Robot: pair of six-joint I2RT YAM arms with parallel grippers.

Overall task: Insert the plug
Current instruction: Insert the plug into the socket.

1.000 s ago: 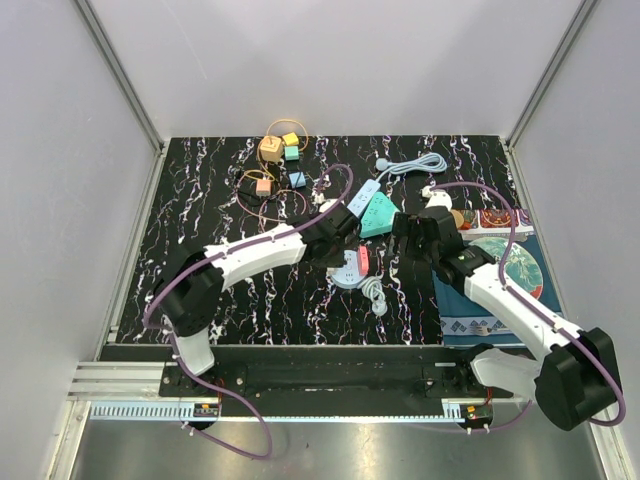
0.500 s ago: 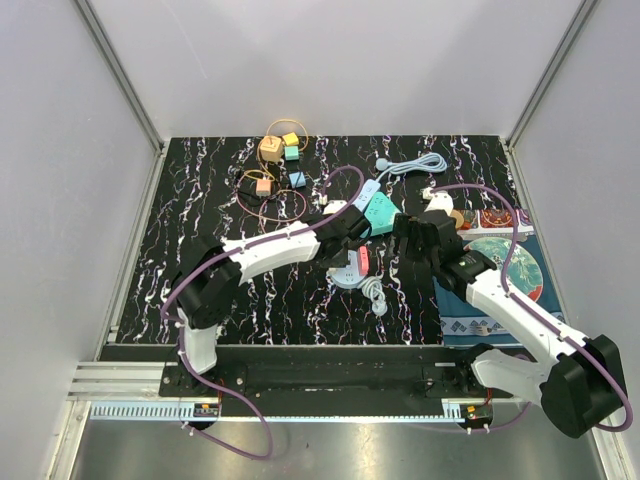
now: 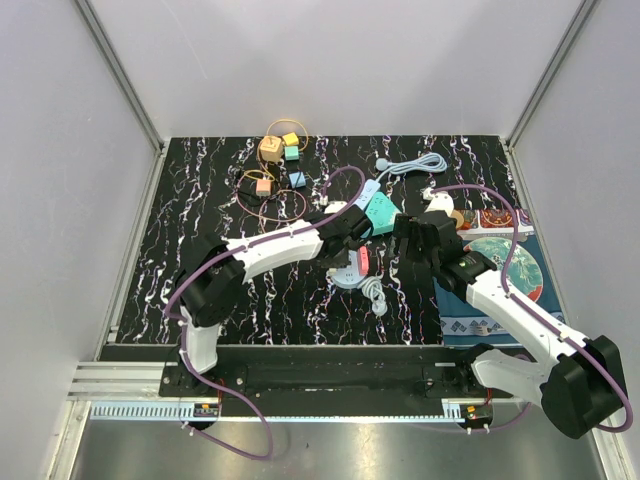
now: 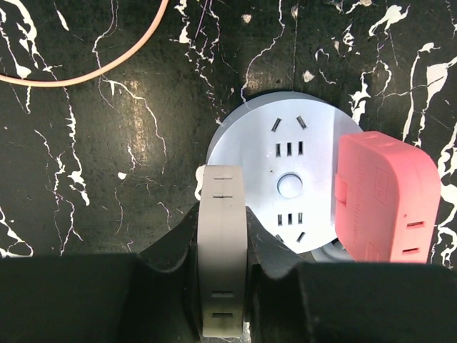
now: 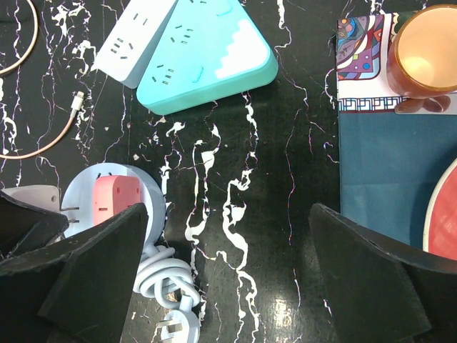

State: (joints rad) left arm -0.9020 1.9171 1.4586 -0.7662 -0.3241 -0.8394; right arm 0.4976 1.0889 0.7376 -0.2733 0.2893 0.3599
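The table (image 3: 200, 220) is black with white streaks, like marble. Pale grey walls (image 3: 330, 60) stand around it. A blue cloth (image 5: 378, 164) lies on its right side. The left gripper (image 4: 222, 239) is squeezed tight on a grey plug (image 4: 221, 204), by the edge of the round blue socket (image 4: 285, 161). The right gripper (image 5: 225, 243) has its fingers wide apart and holds nothing.

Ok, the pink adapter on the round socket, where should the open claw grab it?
Probably from straight above, right claw pinching the pink adapter across its two long flat sides. Its narrow face points up on the round socket, and those sides look parallel. The left claw, holding the grey plug, sits to one side.
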